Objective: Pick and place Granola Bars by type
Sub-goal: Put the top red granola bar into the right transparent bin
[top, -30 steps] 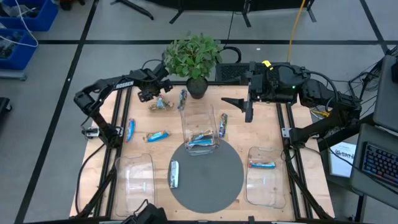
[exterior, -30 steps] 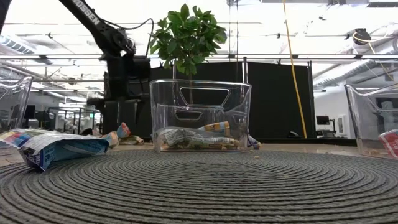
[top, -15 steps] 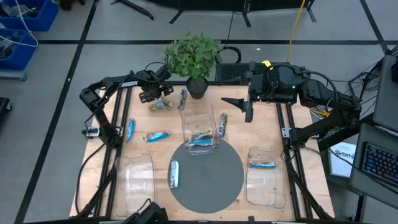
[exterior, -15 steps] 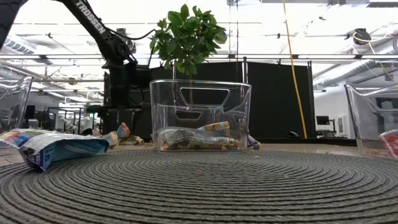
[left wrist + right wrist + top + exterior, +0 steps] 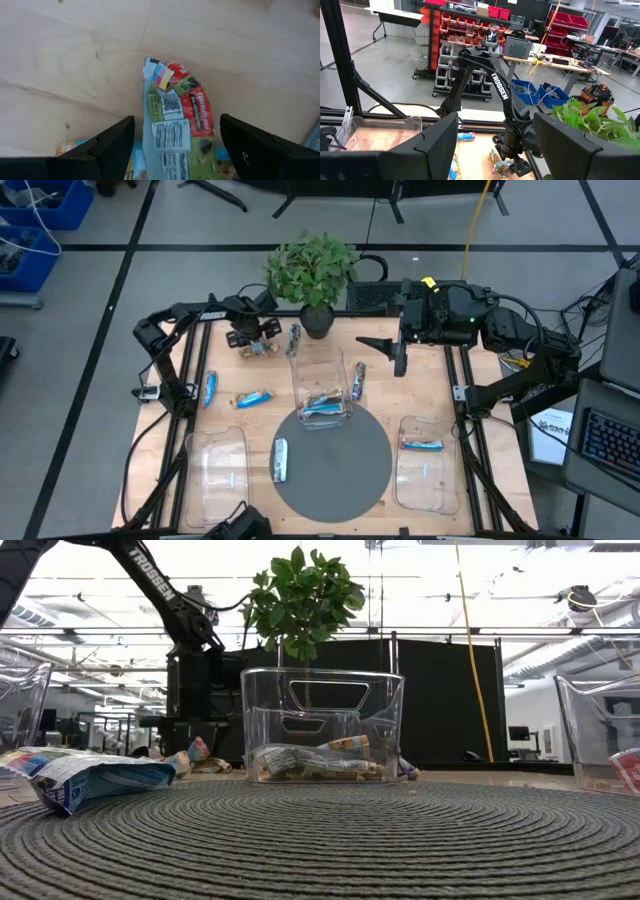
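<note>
The room is a big workshop with a grey floor marked by black lines. The right wrist view shows red shelves [image 5: 470,27] and desks far off. Blue bins [image 5: 40,210] sit in one corner of the floor.

The wooden table [image 5: 235,375] holds a round grey mat [image 5: 345,470] near the front. A green plant in a dark pot [image 5: 312,275] stands at the back edge. A clear tray [image 5: 318,372] stands in the middle with a few bars inside. Two more clear trays lie at the front, one on the left [image 5: 215,470] and one on the right [image 5: 425,465] with a red and blue bar in it.

The left arm reads "TROSSEN" in white letters. The left gripper [image 5: 250,338] is low over a bar at the back left of the table. Its fingers are spread on both sides of this granola bar [image 5: 182,130] and I cannot tell if they touch it. The wrapper is green and red with a barcode, a square code and small colour squares, and the tiny words are too small to read.

The right gripper [image 5: 398,358] waits up high at the back right, fingers spread, holding nothing.

Other bars lie loose: two blue ones [image 5: 252,398] on the left, one [image 5: 279,458] on the mat, one [image 5: 359,380] beside the middle tray
</note>
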